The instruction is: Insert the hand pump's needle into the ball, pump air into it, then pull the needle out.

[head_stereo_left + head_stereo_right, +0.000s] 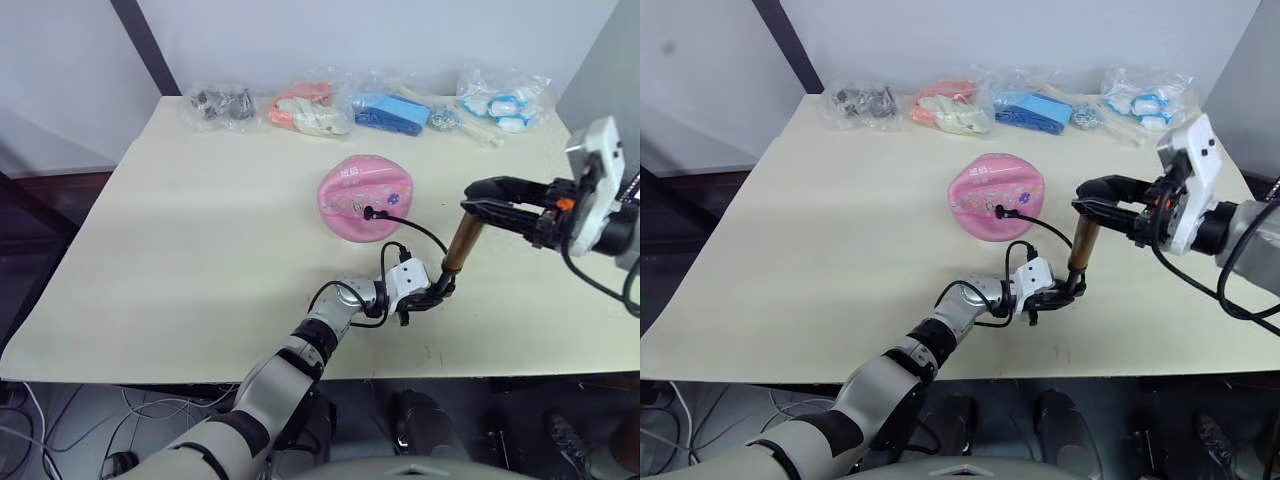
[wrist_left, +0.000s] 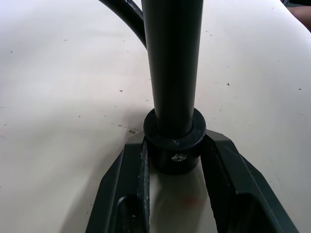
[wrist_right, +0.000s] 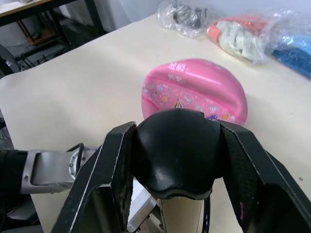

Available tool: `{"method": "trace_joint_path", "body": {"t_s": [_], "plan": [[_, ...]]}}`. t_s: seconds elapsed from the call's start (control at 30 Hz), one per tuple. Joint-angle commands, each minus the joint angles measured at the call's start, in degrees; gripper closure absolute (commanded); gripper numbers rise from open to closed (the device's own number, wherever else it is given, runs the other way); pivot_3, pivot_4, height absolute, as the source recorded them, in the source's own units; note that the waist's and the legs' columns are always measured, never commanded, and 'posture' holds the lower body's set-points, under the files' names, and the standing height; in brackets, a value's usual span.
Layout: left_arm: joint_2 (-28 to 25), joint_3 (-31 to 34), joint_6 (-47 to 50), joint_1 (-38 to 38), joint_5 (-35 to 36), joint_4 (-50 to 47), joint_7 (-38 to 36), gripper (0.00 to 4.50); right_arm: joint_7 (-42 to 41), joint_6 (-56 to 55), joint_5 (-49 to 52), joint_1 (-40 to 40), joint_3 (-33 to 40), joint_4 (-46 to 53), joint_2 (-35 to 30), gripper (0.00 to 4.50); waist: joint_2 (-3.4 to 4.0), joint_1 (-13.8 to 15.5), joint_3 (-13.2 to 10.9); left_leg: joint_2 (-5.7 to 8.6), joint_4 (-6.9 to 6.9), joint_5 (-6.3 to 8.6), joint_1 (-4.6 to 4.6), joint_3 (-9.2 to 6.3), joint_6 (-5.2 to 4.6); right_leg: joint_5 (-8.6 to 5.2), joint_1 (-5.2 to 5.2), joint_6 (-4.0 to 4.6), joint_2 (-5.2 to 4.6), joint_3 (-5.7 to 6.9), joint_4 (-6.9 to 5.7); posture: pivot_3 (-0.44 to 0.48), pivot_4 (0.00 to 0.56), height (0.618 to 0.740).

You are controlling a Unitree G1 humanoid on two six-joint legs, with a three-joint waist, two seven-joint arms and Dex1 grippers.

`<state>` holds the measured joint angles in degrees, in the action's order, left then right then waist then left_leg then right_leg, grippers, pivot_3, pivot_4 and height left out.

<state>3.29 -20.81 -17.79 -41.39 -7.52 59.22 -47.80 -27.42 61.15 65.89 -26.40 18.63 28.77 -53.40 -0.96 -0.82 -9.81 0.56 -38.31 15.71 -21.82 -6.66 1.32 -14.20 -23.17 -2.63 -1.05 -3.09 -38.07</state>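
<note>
The pink ball (image 1: 365,195) lies sagging and dented at the table's middle. The needle's black fitting (image 1: 370,212) sits against the ball's near side, with the pin itself hidden. From it the thin black hose (image 1: 420,230) curves to the foot of the hand pump (image 1: 463,243), which stands nearly upright to the ball's right. My left gripper (image 1: 440,290) is shut on the pump's black bottom cap (image 2: 175,145). Above it, my right gripper (image 1: 472,198) is shut on the black handle (image 3: 176,150), close over the brass cylinder.
Several plastic bags line the far table edge: dark parts (image 1: 220,105), orange-white items (image 1: 305,110), blue items (image 1: 390,112) and blue-white items (image 1: 500,100). The near edge of the table (image 1: 200,300) runs just below my left forearm.
</note>
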Motion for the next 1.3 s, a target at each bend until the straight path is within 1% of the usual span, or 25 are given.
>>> {"method": "trace_joint_path", "body": {"t_s": [0.03, 0.17, 0.23, 0.33, 0.37, 0.43, 0.6, 0.7, 0.87, 0.93, 1.03, 1.2, 1.3], "plan": [[-1.0, -0.8, 1.3, 1.1, -1.9, 1.6, -0.6, 3.48, 3.1, -0.8, 2.5, -5.2, 5.1, 0.7, -2.4, 2.52, 0.0, 0.0, 0.0, 0.0, 0.0, 0.0, 0.0, 0.01, 0.0, 0.0, 0.0, 0.0, -0.01, -0.01, 0.0, 0.0, 0.15, 0.74], [-1.1, -0.7, 1.3, 1.4, -1.8, 1.3, -0.6, 3.48, 4.3, -1.1, 3.2, -4.3, 3.8, 0.9, -1.4, 2.52, 0.0, 0.0, 0.0, -0.01, 0.0, 0.0, -0.01, -0.01, 0.0, 0.0, 0.0, 0.0, 0.0, 0.01, 0.0, 0.0, 0.15, 0.74], [-1.1, -0.8, 1.3, 1.5, -1.8, 1.1, -0.7, 3.48, 4.1, -1.7, 1.8, -2.2, 2.9, 1.4, -0.7, 2.52, -0.01, 0.0, 0.0, -0.01, 0.0, 0.0, 0.0, 0.01, 0.0, 0.0, 0.0, 0.0, 0.0, -0.01, 0.0, 0.0, 0.15, 0.74], [-1.3, -0.8, 1.4, 2.0, -1.8, 0.7, -0.8, 3.48, 2.3, -6.1, -6.2, 7.2, -3.2, 0.7, 2.9, 2.52, -0.23, 0.0, 0.2, -0.01, 0.02, 0.0, 0.03, -0.02, -0.01, 0.0, 0.01, 0.0, 0.01, 0.02, 0.0, 0.0, 0.15, 0.74], [-1.4, -0.8, 1.5, 2.0, -1.8, 0.6, -0.9, 3.48, 1.7, -7.4, -7.9, 9.0, -4.4, 0.4, 3.5, 2.52, -0.38, 0.0, 0.3, -0.06, 0.02, 0.01, 0.04, -0.03, -0.01, 0.0, 0.02, 0.0, 0.04, 0.04, -0.01, 0.0, 0.15, 0.74], [-1.5, -0.7, 1.6, 2.1, -1.8, 0.4, -0.9, 3.48, 0.3, -10.3, -11.4, 12.5, -7.1, -1.3, 5.3, 2.52, -0.38, -0.3, 0.5, -0.07, 0.05, 0.01, 0.12, -0.02, -0.01, -0.01, 0.07, 0.0, 0.05, 0.03, 0.0, 0.0, 0.15, 0.74], [-1.7, -0.7, 1.9, 2.3, -1.7, -0.1, -0.9, 3.48, -2.3, -15.4, -18.1, 17.7, -13.4, -3.9, 8.9, 2.52, -0.36, -0.8, 1.0, -0.1, 0.06, 0.01, 0.27, 0.04, -0.01, -0.02, 0.18, -0.02, 0.1, -0.02, 0.0, 0.0, 0.15, 0.74], [-1.8, -0.7, 2.2, 2.4, -1.7, -0.4, -0.9, 3.48, -3.2, -17.0, -21.0, 18.8, -15.8, -4.6, 10.3, 2.53, -0.34, -0.9, 1.0, -0.09, 0.07, 0.01, 0.3, 0.01, -0.01, -0.03, 0.23, -0.02, 0.1, 0.01, 0.03, 0.0, 0.15, 0.74], [-1.9, -0.7, 2.5, 2.7, -1.6, -0.9, -1.1, 3.48, -4.1, -17.3, -22.8, 18.3, -16.4, -3.9, 11.0, 2.53, -0.27, -1.2, 1.0, -0.09, 0.07, 0.01, 0.32, -0.02, -0.01, -0.03, 0.25, -0.02, 0.1, 0.02, 0.03, 0.0, 0.15, 0.74], [-1.9, -0.8, 2.6, 2.8, -1.6, -1.1, -1.2, 3.48, -3.7, -16.6, -21.6, 17.2, -14.8, -3.0, 11.3, 2.53, -0.27, -1.2, 1.0, -0.09, 0.07, 0.01, 0.32, -0.03, -0.01, -0.04, 0.26, -0.03, 0.1, 0.03, 0.04, 0.0, 0.15, 0.74], [-1.9, -0.9, 2.6, 3.1, -1.7, -1.2, -1.2, 3.48, -3.3, -14.9, -19.8, 14.4, -11.7, -1.2, 10.0, 2.53, -0.25, -1.2, 1.0, -0.09, 0.07, 0.01, 0.3, -0.03, -0.01, -0.03, 0.26, -0.02, 0.09, 0.03, 0.05, 0.0, 0.15, 0.74], [-2.1, -1.1, 2.7, 3.5, -2.0, -1.1, -1.1, 3.48, -1.1, -8.7, -11.5, 4.6, -4.1, 0.8, 6.5, 2.53, -0.02, -1.2, 0.9, -0.02, 0.06, 0.01, 0.19, -0.05, -0.01, -0.02, 0.18, -0.01, 0.03, 0.04, 0.06, 0.0, 0.15, 0.74], [-2.1, -1.2, 2.8, 3.5, -2.1, -1.1, -1.0, 3.48, 0.3, -5.0, -6.3, -1.5, -1.0, 0.1, 3.9, 2.53, 0.07, -1.1, 0.8, -0.02, 0.05, 0.01, 0.13, -0.06, -0.01, -0.01, 0.13, -0.01, 0.02, 0.04, 0.06, 0.0, 0.15, 0.74]]}}
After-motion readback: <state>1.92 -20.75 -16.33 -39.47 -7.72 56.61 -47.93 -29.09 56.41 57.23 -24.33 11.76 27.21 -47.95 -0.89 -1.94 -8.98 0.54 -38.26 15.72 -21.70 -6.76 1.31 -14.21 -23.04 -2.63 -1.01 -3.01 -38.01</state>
